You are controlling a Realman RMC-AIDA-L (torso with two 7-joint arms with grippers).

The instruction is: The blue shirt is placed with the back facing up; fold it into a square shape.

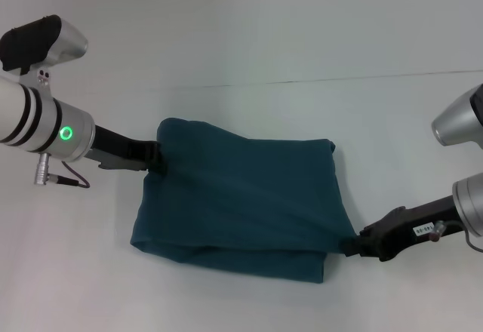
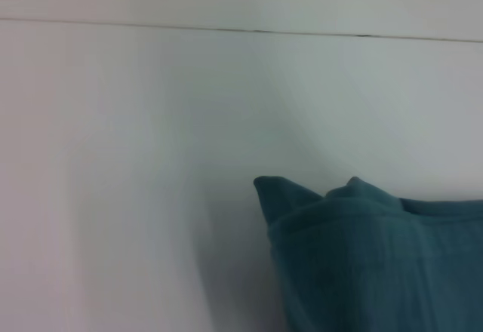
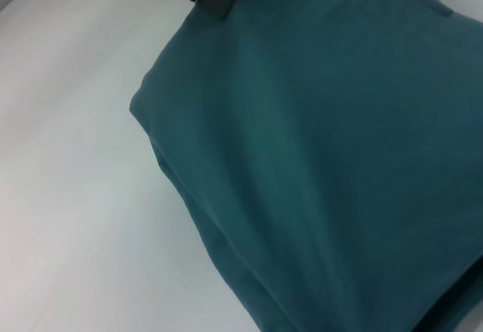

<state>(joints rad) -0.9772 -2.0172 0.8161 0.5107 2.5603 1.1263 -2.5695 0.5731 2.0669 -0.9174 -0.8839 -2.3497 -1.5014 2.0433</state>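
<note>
The blue shirt lies folded into a rough rectangle in the middle of the white table, plain side up. My left gripper is shut on the cloth at its far left edge. At the near right corner, my right gripper is shut on the cloth too. A taut crease runs diagonally across the shirt between the two grips. In the left wrist view only a bunched corner of the shirt shows, with no fingers. The right wrist view is filled by the shirt, with the left gripper at its far edge.
The white table surrounds the shirt on all sides. A thin seam line crosses the table behind the shirt. Nothing else lies on the surface.
</note>
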